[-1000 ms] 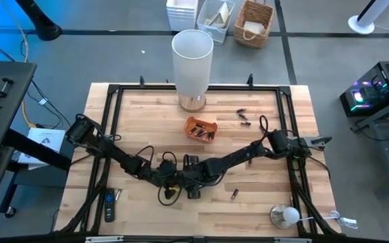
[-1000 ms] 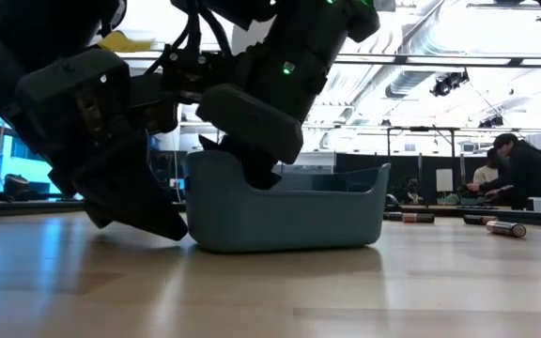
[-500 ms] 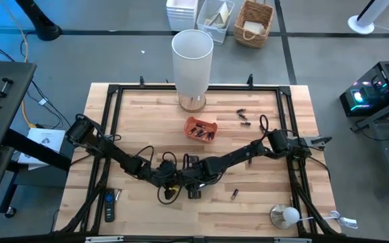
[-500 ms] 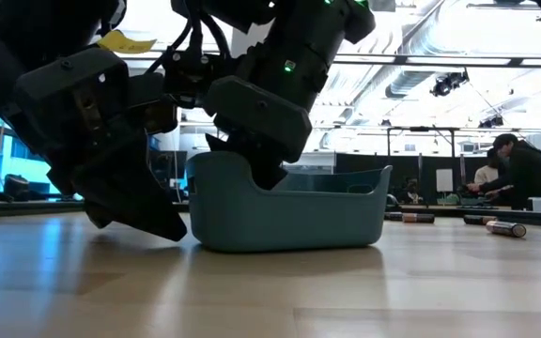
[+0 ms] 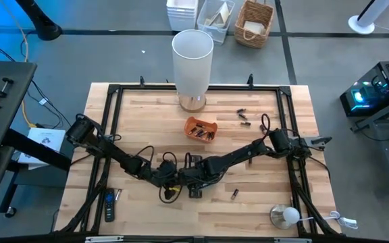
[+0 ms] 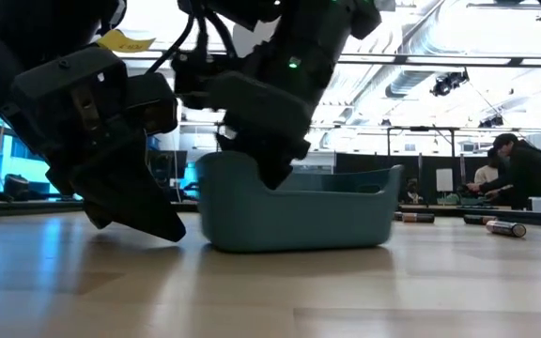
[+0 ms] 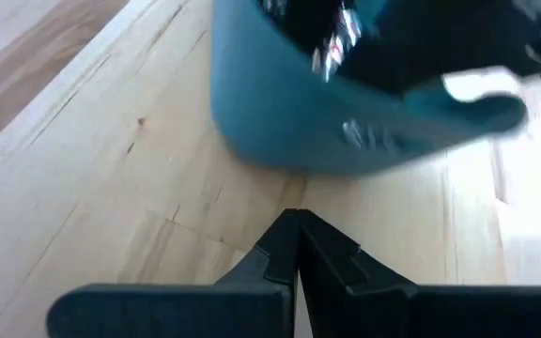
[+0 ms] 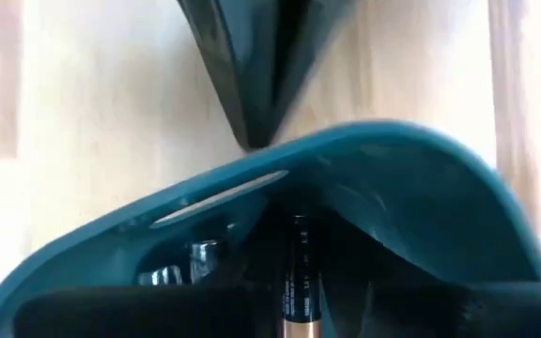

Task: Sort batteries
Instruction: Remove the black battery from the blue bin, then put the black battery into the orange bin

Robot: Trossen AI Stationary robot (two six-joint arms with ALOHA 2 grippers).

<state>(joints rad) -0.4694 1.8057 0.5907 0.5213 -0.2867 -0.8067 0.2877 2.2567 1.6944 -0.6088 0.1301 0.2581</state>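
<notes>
A teal tray (image 6: 299, 211) stands on the wooden table near its middle, with several batteries (image 8: 172, 268) inside. My right gripper (image 6: 272, 169) reaches down into the tray's left end and is shut on one copper-and-black battery (image 8: 294, 272). My left gripper (image 6: 172, 230) is shut with nothing in it. Its tips sit low over the wood just left of the tray, apart from the tray's wall (image 7: 346, 122). In the high view both arms meet over the tray, with my right gripper (image 5: 193, 174) largely hiding it. My right gripper has the battery's body (image 8: 294, 286) between its two fingers, inside the tray close to the end wall. The fingers slant down from above and from the table's right, and the battery lies along them. Whether a finger also touches the tray's wall, I cannot tell.
An orange tray (image 5: 201, 128) with batteries sits behind the arms, and a tall white cylinder (image 5: 192, 61) stands at the far edge. Loose batteries lie at the far right (image 5: 243, 116) and near right (image 5: 234, 194). A black remote (image 5: 109, 206) and a lamp (image 5: 286, 216) lie near the front.
My right gripper has shifted a little toward the table's right edge while inside the teal tray. The tray has slid with it in the same direction, staying upright on the wood and drawing away from my still left gripper.
</notes>
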